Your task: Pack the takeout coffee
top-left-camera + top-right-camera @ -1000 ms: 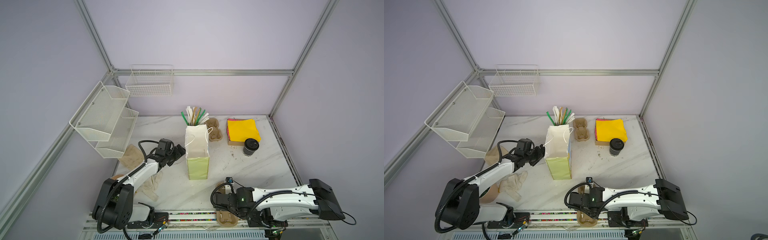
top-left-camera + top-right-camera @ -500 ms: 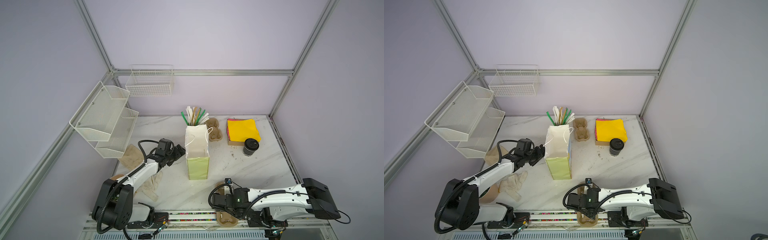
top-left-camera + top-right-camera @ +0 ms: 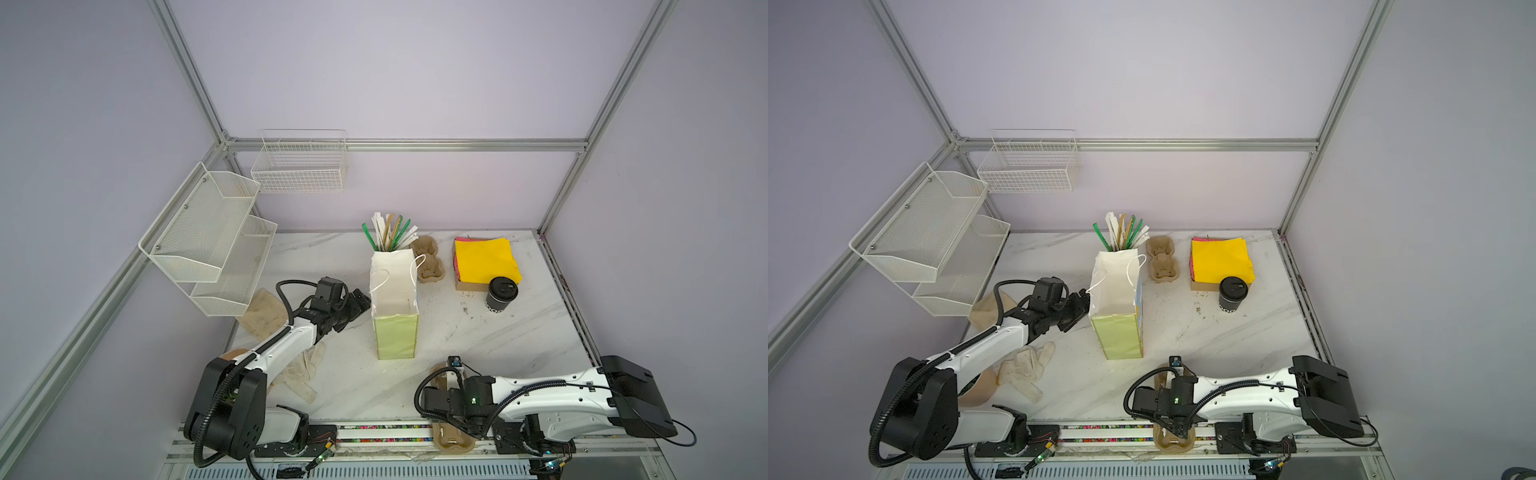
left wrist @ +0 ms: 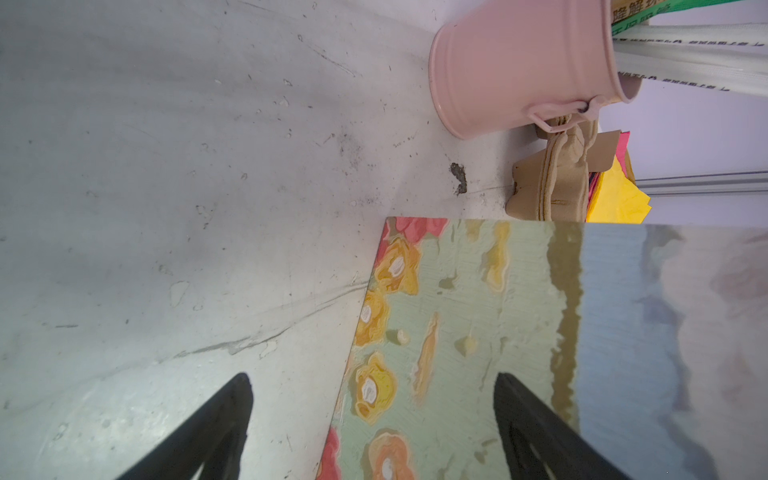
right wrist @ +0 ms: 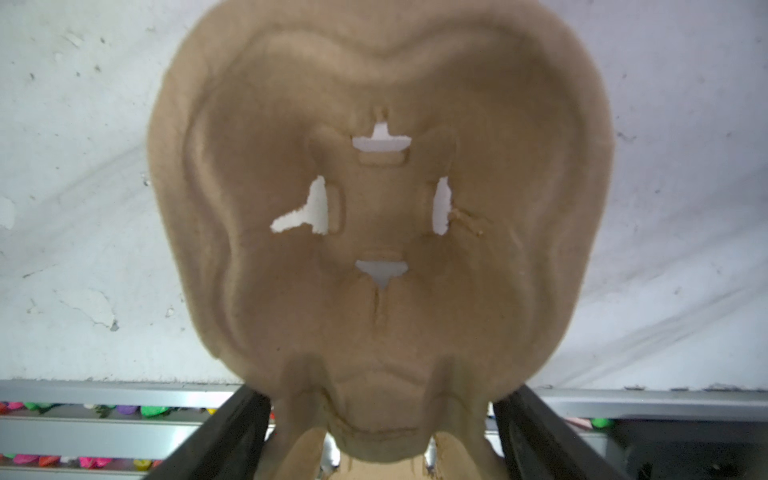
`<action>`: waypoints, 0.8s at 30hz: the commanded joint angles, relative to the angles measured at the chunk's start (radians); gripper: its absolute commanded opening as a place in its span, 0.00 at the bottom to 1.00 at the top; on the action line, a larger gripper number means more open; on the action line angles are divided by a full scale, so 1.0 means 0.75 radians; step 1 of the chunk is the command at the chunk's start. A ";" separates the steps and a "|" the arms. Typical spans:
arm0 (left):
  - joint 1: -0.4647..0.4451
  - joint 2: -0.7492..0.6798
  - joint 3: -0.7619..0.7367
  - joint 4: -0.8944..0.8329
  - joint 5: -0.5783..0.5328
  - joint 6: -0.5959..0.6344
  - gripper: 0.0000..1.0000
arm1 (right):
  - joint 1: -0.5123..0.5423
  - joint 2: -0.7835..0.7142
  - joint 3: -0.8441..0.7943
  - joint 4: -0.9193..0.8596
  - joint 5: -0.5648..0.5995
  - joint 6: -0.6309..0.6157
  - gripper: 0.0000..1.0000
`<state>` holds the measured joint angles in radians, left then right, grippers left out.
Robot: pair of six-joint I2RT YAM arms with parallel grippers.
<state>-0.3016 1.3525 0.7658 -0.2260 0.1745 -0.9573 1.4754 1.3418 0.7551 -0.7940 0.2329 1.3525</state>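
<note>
The takeout coffee (image 3: pixel 501 294) (image 3: pixel 1233 294), a black lidded cup, stands at the right rear of the table, far from both grippers. A tall paper bag (image 3: pixel 395 307) (image 3: pixel 1119 309) stands open in the middle. My left gripper (image 3: pixel 360 302) (image 3: pixel 1080 304) (image 4: pixel 372 378) is open at the bag's left side, and the flowered bag wall (image 4: pixel 457 311) is in front of its fingertips. At the front edge, a brown pulp cup carrier (image 3: pixel 454 441) (image 3: pixel 1174 445) (image 5: pixel 382 208) lies partly over the rail. My right gripper (image 3: pixel 451 419) (image 3: pixel 1173 424) (image 5: pixel 380 395) is open, one finger on each side of the carrier's narrow waist.
A pink cup (image 4: pixel 519 70) of straws (image 3: pixel 390 235) stands behind the bag. More pulp carriers (image 3: pixel 428 259) and yellow napkins (image 3: pixel 484 259) on a box lie at the back. White wire shelves (image 3: pixel 208 241) hang on the left. Pale gloves (image 3: pixel 301 374) lie front left.
My right arm has come down a little over the carrier at the front edge, and its jaws have narrowed slightly. The left arm, bag and coffee have not moved.
</note>
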 commanded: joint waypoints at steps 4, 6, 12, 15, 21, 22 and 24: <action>-0.003 0.006 -0.033 0.031 0.003 0.019 0.90 | -0.001 -0.042 0.022 -0.062 0.059 0.021 0.80; -0.001 0.011 -0.029 0.030 0.005 0.019 0.90 | -0.007 -0.060 0.017 -0.062 0.066 0.022 0.79; -0.009 0.027 -0.009 0.040 0.012 0.005 0.90 | -0.052 -0.144 0.027 -0.116 0.115 0.024 0.77; -0.021 0.049 0.009 0.051 0.022 -0.003 0.90 | -0.132 -0.220 0.037 -0.135 0.136 -0.028 0.77; -0.057 0.092 0.025 0.103 0.055 -0.050 0.90 | -0.385 -0.344 0.136 -0.150 0.213 -0.258 0.78; -0.073 0.123 0.026 0.112 0.061 -0.060 0.90 | -0.425 -0.339 0.172 -0.150 0.226 -0.300 0.78; -0.098 0.143 0.028 0.131 0.065 -0.080 0.90 | -0.480 -0.314 0.245 -0.152 0.239 -0.385 0.78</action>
<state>-0.3511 1.4391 0.7670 -0.1787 0.1982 -0.9867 1.1522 1.0992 0.8742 -0.8764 0.3550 1.1748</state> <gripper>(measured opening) 0.902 0.780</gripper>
